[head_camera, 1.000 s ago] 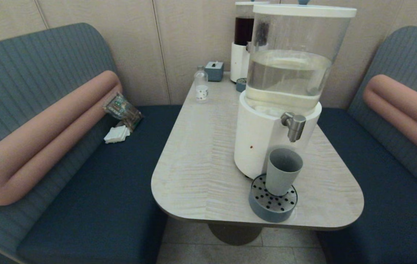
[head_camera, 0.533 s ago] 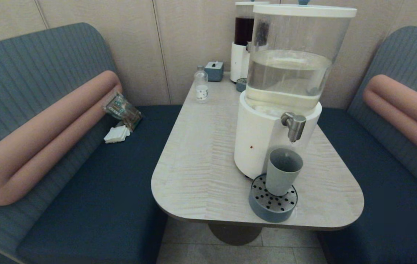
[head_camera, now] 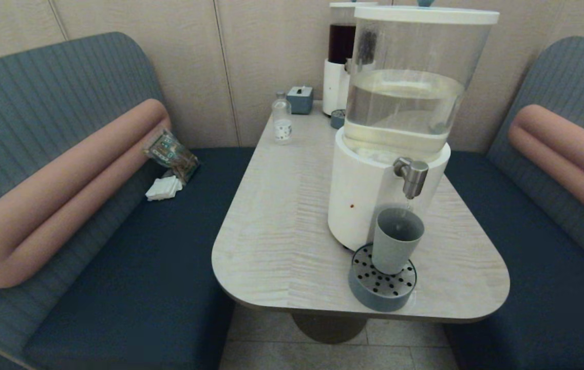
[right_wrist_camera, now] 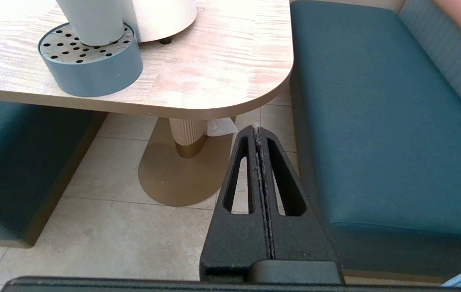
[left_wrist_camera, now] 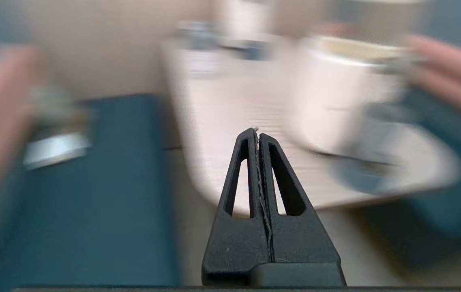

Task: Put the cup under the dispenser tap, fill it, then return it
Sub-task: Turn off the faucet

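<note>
The cup point(head_camera: 397, 240) is standing upright on the round tray point(head_camera: 381, 295), directly under the tap point(head_camera: 412, 176) of the big dispenser point(head_camera: 369, 200). A thin stream is falling from the tap into the cup. From the middle of the desk point(head_camera: 281, 241), the cup is sitting at about 4 o'clock, near the front edge. No arm is showing in the head view. The left gripper point(left_wrist_camera: 257, 134) is hanging off the desk, pointing toward its front edge, with the jaws pressed together and holding nothing. The right gripper point(right_wrist_camera: 257, 132) is hanging low over the floor point(right_wrist_camera: 133, 227) beside the right seat point(right_wrist_camera: 376, 121), its jaws also pressed together and empty.
</note>
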